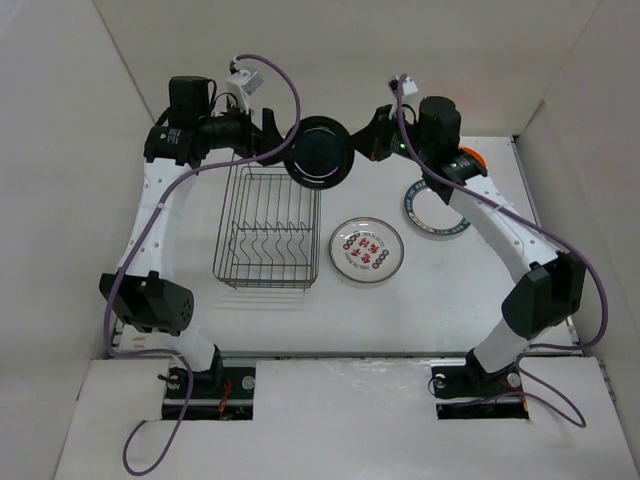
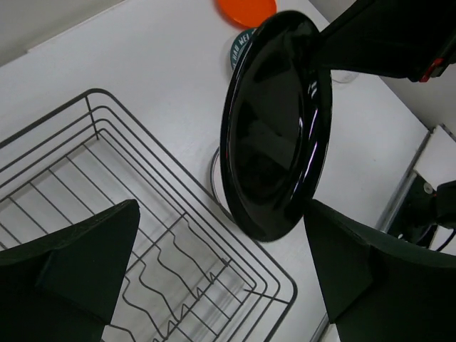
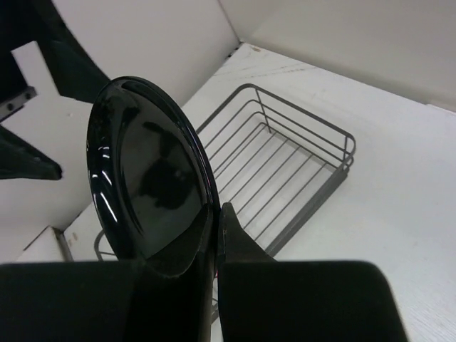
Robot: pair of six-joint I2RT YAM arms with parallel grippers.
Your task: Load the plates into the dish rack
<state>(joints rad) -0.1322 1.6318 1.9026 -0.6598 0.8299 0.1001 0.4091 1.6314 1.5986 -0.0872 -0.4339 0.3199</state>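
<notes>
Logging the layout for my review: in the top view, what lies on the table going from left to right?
dish rack → white plate with red and black marks → green-rimmed plate → orange plate

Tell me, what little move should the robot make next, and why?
Probably ease the left jaws around the free rim of the small round black plate. The right jaws pinch its opposite rim, holding it on edge by the dark wire dish rack; the left jaws gape open, facing it.
</notes>
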